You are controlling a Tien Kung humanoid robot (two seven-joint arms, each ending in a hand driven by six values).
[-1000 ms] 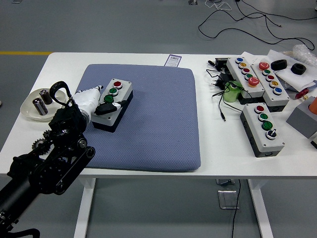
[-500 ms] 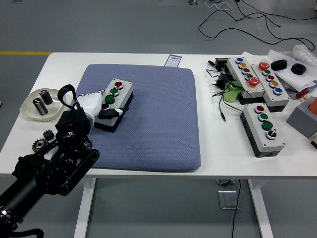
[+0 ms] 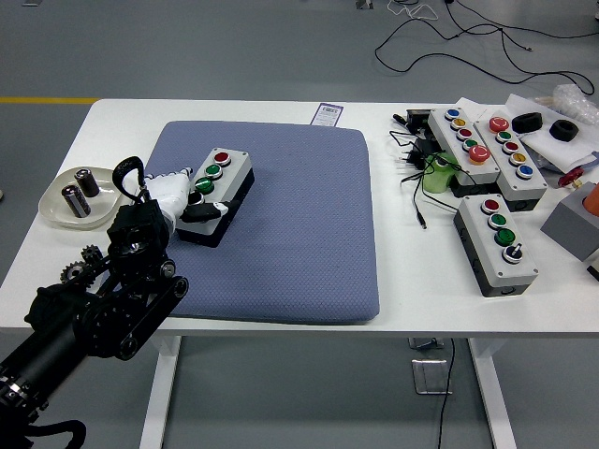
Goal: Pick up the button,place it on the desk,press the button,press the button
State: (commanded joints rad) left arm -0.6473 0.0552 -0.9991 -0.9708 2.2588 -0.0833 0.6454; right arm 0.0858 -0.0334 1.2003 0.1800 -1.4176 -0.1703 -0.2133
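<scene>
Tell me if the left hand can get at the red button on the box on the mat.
Probably yes. The left hand already rests at the near end of the box, and nothing lies between it and the red button.

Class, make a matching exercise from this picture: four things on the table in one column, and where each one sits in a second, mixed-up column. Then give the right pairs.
Things:
1. button box under the left hand
2. white dish
3. green bottle
4. small label card

Places:
A. among the black cables
B. on the blue mat
C. beyond the mat's far edge
D. near the table's left edge

Pairs: 1-B, 2-D, 3-A, 4-C
</scene>
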